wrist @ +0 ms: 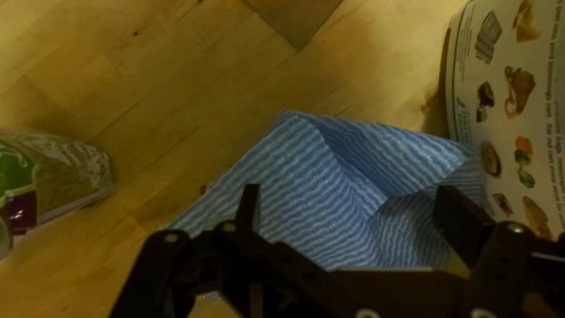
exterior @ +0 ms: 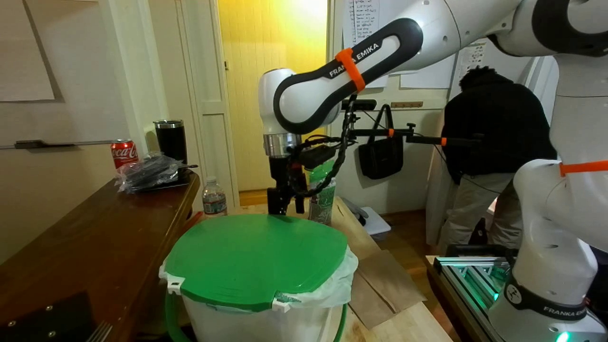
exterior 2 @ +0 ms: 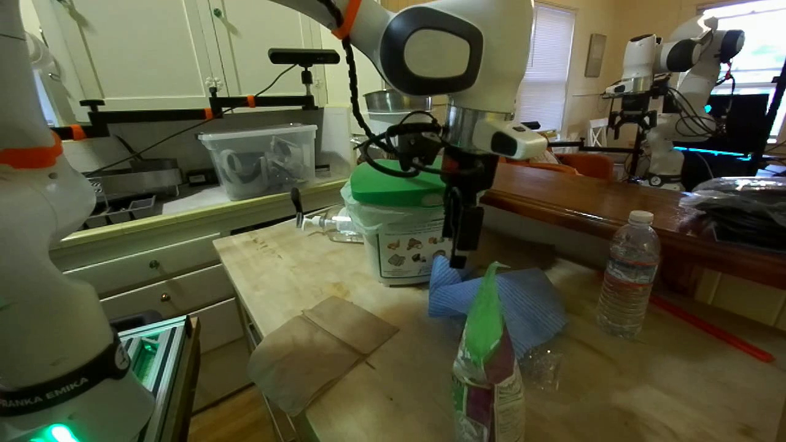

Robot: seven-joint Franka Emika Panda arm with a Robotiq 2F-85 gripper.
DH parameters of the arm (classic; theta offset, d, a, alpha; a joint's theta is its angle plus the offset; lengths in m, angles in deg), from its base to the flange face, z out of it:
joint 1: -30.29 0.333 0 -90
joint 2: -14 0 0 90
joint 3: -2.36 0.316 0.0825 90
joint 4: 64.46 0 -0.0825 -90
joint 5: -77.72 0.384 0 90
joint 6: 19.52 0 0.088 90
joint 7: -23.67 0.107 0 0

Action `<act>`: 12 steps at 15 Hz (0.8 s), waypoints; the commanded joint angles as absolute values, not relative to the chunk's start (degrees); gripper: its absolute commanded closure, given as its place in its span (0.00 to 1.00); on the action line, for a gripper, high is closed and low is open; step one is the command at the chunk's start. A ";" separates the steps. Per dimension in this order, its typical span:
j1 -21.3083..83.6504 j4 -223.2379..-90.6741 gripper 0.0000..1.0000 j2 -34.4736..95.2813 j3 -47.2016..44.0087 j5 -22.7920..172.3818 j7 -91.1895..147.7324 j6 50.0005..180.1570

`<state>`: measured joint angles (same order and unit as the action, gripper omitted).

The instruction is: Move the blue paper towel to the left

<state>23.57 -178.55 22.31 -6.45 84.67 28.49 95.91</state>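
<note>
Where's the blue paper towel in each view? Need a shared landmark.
In an exterior view: not visible; bin in foreground.
In an exterior view: blue paper towel below and right of centre.
Wrist view: centre to lower middle, partly behind the hand.
Landmark in all three: bin.

The glossy white, rounded robot arm (exterior: 441, 33) wore dark-grey trim (exterior: 396, 29) lettered "FRANKA EMIKA", orange straps (exterior: 350, 70) and, at its base (exterior: 541, 270), a black band (exterior: 536, 304) bearing the same name above a green light (exterior: 563, 337). The wrist (exterior: 279, 124) had a silver metal collar (exterior: 281, 145) and a twisted-looking black cable (exterior: 343, 159); round screw heads (wrist: 515, 228) dotted the angular black pincer (wrist: 351, 208).
</note>
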 commanded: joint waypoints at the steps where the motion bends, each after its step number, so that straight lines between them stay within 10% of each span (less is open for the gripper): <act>1: 23.51 -177.85 0.00 25.02 -5.36 86.57 30.54 97.54; 10: 24.26 -178.71 0.00 29.83 -5.32 82.74 35.11 109.46; 12: 24.32 -178.61 0.15 30.86 -5.35 82.43 35.73 109.97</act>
<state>23.90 -178.61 29.14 -5.09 83.86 33.57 108.07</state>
